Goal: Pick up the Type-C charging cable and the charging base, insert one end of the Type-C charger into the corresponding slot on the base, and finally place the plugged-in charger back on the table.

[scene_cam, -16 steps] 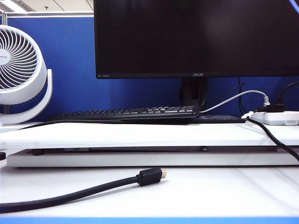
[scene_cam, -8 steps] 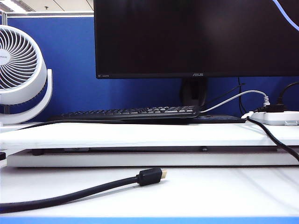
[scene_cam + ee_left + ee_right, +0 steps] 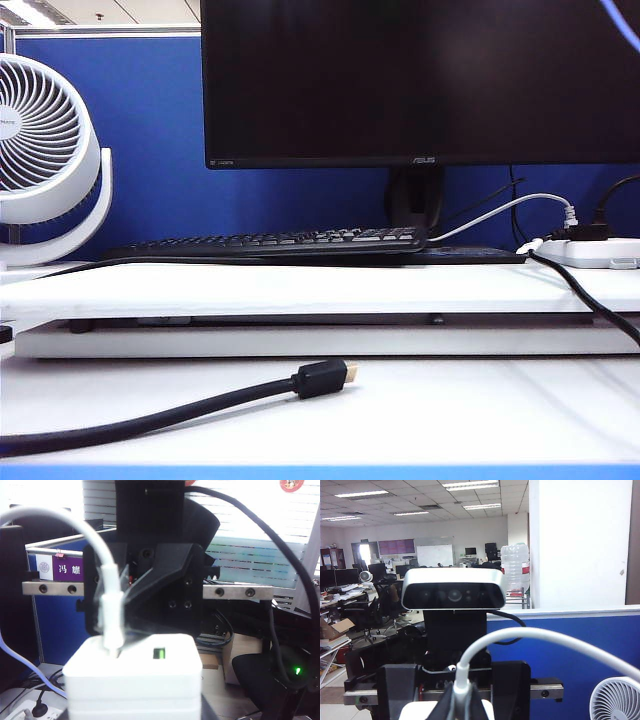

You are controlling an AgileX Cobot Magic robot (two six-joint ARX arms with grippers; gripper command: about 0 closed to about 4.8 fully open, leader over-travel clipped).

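Observation:
The white charging base (image 3: pixel 132 680) fills the left wrist view's near edge, where my left gripper (image 3: pixel 132 716) is shut on it; its fingers are mostly hidden behind the block. A green-marked port (image 3: pixel 159 653) shows on the base's face. Beside that port stands the white plug of the Type-C charging cable (image 3: pixel 111 625), set against the base. My right gripper (image 3: pixel 114 600) faces the camera, its black fingers shut on that plug. In the right wrist view my right gripper (image 3: pixel 461 702) pinches the cable (image 3: pixel 545 637) just above the base (image 3: pixel 412 711). Both grippers are above the exterior view.
On the table (image 3: pixel 450 410) lies a thick black cable with a gold-tipped plug (image 3: pixel 320 379). Behind it is a raised white slab (image 3: pixel 300 290) with a keyboard (image 3: pixel 270 241), a monitor (image 3: pixel 420 80), a fan (image 3: pixel 45 150) and a power strip (image 3: pixel 595 250). A cable strand (image 3: pixel 625 25) crosses the top right corner.
The strand of white cable in the top right corner of the exterior view has swung slightly. Nothing on the table has moved.

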